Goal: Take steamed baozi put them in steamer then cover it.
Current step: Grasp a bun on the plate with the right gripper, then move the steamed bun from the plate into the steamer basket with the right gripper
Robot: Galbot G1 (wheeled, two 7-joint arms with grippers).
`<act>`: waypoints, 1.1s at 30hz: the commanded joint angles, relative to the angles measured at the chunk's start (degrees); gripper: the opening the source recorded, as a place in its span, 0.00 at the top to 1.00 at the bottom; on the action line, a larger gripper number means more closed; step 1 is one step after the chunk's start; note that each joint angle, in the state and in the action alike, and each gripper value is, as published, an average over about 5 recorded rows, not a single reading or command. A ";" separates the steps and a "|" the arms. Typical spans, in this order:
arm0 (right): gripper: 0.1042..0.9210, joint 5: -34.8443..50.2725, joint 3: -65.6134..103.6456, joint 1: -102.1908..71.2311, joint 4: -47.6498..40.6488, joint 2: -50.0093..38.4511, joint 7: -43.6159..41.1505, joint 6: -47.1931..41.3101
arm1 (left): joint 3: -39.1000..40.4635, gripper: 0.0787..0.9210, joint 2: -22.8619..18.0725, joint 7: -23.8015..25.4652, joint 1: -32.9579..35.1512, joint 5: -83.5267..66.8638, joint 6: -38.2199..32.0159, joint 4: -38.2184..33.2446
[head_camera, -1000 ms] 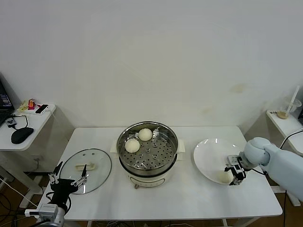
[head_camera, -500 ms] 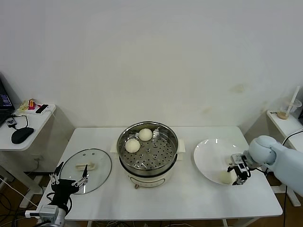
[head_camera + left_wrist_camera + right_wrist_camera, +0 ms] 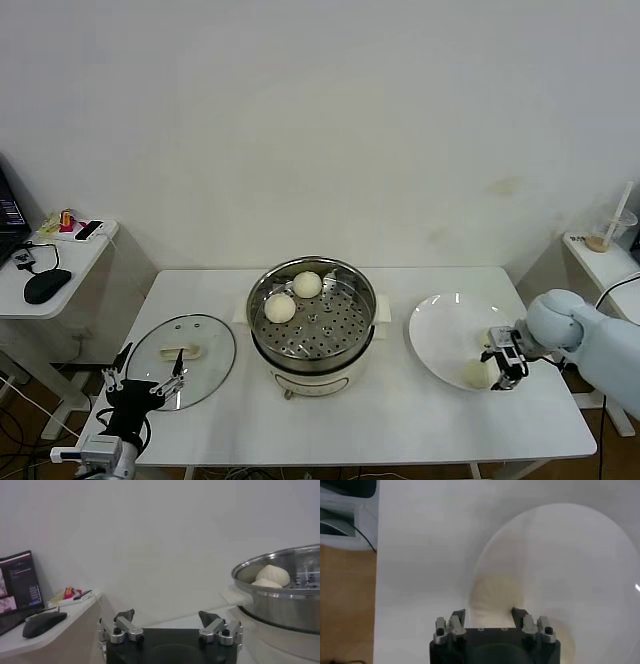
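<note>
The steamer [image 3: 312,320] stands at the table's middle with two steamed baozi [image 3: 307,284] [image 3: 279,307] on its perforated tray. They also show in the left wrist view [image 3: 272,574]. A third baozi [image 3: 474,374] lies on the white plate [image 3: 445,330]. My right gripper [image 3: 495,370] is open at this baozi. In the right wrist view the baozi [image 3: 495,597] sits between the gripper's [image 3: 489,614] two jaws. The cover [image 3: 182,350] lies flat on the table to the left of the steamer. My left gripper [image 3: 145,385] hangs open and empty at the cover's front edge.
A side table [image 3: 60,270] at the left holds a mouse [image 3: 46,285] and small items. Another side table [image 3: 600,255] at the right holds a cup. The steamer's wall [image 3: 285,600] is close to the left gripper [image 3: 170,617] in the left wrist view.
My right gripper has shifted slightly to the right over the plate and stays at the baozi. The left arm has barely moved.
</note>
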 commanded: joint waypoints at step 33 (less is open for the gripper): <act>0.42 3.45 -1.22 10.27 0.95 -2.06 -4.62 1.42 | -0.10 0.12 0.06 -0.02 -0.74 -0.27 -0.02 0.99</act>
